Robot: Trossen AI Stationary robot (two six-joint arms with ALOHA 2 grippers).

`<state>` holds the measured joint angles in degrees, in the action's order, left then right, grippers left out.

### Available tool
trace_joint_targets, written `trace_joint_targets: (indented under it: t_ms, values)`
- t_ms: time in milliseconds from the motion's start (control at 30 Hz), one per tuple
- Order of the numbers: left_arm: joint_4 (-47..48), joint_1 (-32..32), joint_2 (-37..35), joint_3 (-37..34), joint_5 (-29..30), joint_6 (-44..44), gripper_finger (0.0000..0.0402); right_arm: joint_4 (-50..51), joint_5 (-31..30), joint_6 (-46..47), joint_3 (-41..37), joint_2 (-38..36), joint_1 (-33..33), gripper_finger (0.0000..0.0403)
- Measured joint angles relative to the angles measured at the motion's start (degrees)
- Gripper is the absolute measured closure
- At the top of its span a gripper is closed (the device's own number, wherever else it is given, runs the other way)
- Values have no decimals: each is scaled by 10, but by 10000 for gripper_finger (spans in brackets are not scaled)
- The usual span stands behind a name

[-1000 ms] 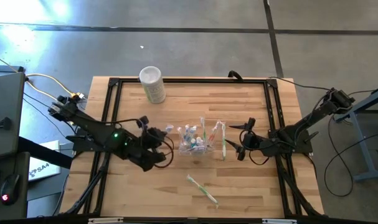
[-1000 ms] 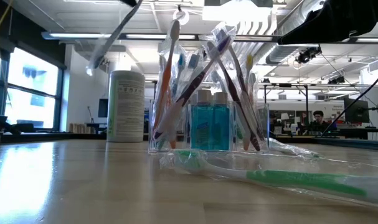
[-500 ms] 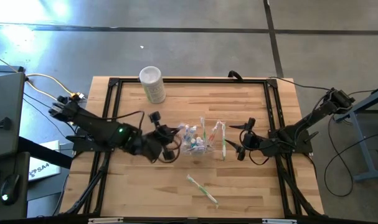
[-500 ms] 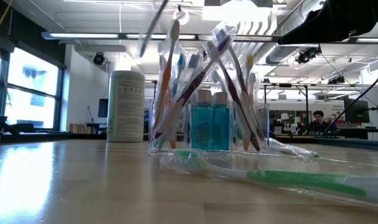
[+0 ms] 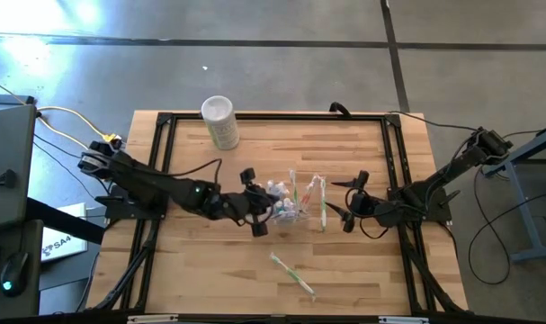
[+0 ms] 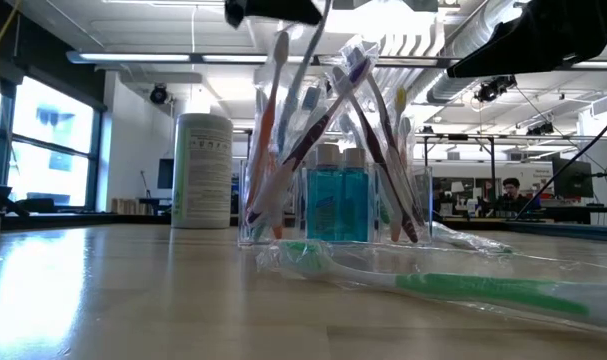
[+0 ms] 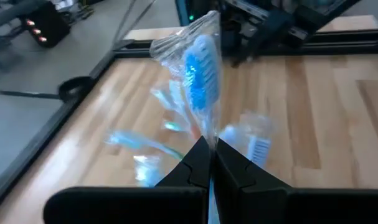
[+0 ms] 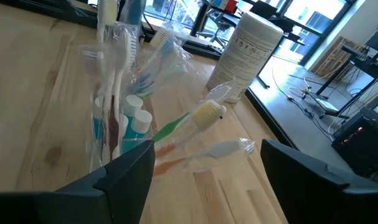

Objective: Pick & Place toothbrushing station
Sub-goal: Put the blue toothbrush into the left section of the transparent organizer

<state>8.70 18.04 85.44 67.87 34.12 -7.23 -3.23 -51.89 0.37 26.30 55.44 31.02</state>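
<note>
Two dark jointed arms, loose black cables, small green light on the left arm [image 5: 197, 190].

In the left wrist view, the wrapped blue toothbrush [image 7: 200, 68] has its handle hidden between the closed fingers, and the brushes [image 7: 151, 149] behind it are blurred. In the low view, the green toothbrush [image 6: 503, 290] is cut off at the right edge.

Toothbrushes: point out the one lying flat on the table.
The green wrapped toothbrush, alone on the wood near the table's front edge; the others stand in the clear cup, except the blue one held in the left gripper.
</note>
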Motion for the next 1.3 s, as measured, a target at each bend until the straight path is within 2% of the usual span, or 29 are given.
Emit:
trace_joint_targets:
  t_ms: [267, 467, 1067, 1300]
  values:
    - [-169, 0, -19, -133, -6, -20, 402, -1, 15, 1, 0, 0, 0, 117]
    - [-259, 0, -25, -190, -6, -25, 401, -7, 15, 0, 0, 0, 0, 117]
    - [-395, -1, -25, -310, -6, -92, 402, -9, 15, -1, 0, 0, 0, 117]
    - [-390, -1, -19, -318, -27, -106, 402, -9, 12, -1, 0, 0, 0, 117]
